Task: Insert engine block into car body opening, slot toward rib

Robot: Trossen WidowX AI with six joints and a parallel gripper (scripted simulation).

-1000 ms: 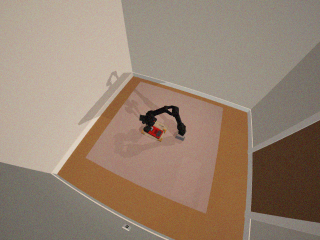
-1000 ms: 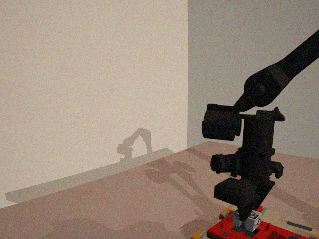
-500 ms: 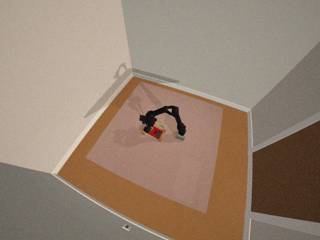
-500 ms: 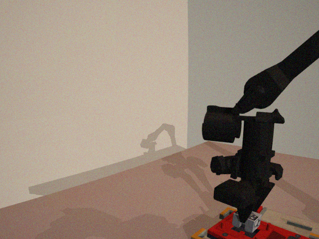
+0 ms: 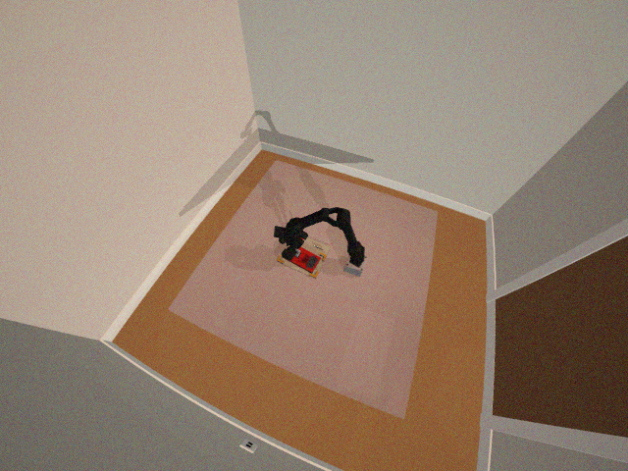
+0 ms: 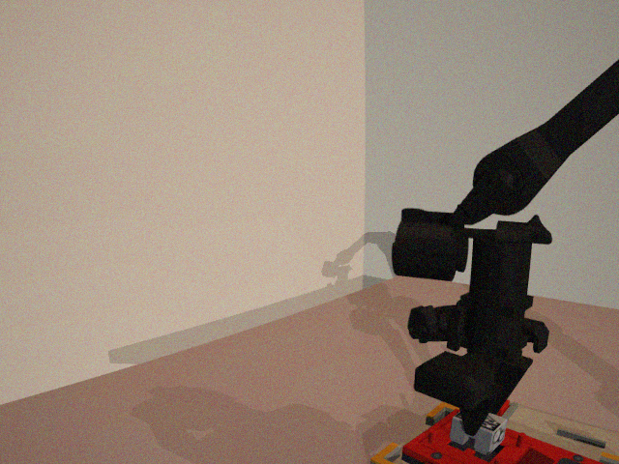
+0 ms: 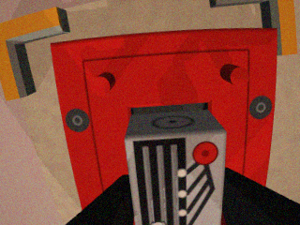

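My gripper point(image 6: 474, 426) is shut on the grey engine block point(image 6: 487, 433) point(image 7: 175, 182), which has black stripes and a red dot on a side face. The block stands upright in the opening of the red car body point(image 7: 163, 69) point(image 6: 429, 444) point(image 5: 305, 260), with most of its height still showing above the red surface in the exterior view. The dark opening point(image 7: 169, 111) shows just beyond the block in the wrist view. My black fingers flank the block's left and right sides. The rib and the slot are hidden.
The car body lies on a tan board point(image 5: 321, 249) point(image 6: 545, 424) with orange corner brackets point(image 7: 34, 44) point(image 7: 262, 0) point(image 6: 439, 410). A grey bar point(image 6: 579, 438) lies on the board. The arm's grey base point(image 5: 353, 270) stands to the right. Walls lie far off.
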